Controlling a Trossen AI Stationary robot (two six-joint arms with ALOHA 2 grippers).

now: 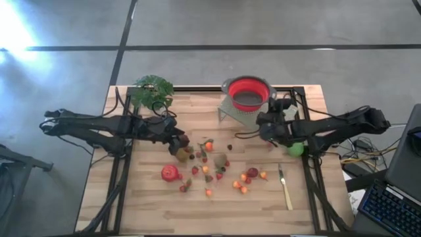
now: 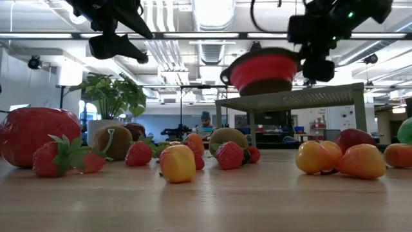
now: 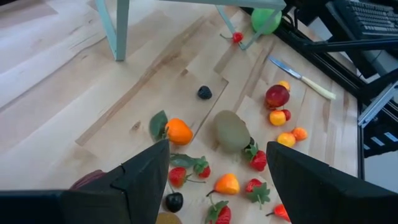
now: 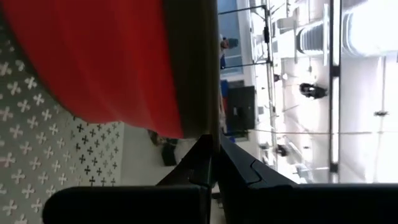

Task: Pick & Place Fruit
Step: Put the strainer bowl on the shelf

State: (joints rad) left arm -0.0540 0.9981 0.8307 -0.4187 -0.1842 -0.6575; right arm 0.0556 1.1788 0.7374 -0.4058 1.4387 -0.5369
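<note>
Two claws are working: our left claw [image 1: 179, 142] is hovering wide open and empty over the fruit [image 1: 209, 172] scattered mid-tabletop [image 1: 145, 204], and we are holding it still; our right claw [image 1: 268, 122] is pinching the red bowl [image 1: 248, 92] rim.

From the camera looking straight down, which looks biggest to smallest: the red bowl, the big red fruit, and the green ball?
1. Red bowl, clearly largest.
2. Big red fruit.
3. Green ball, partly hidden by the right arm, so its place below the fruit is unsure.
</note>
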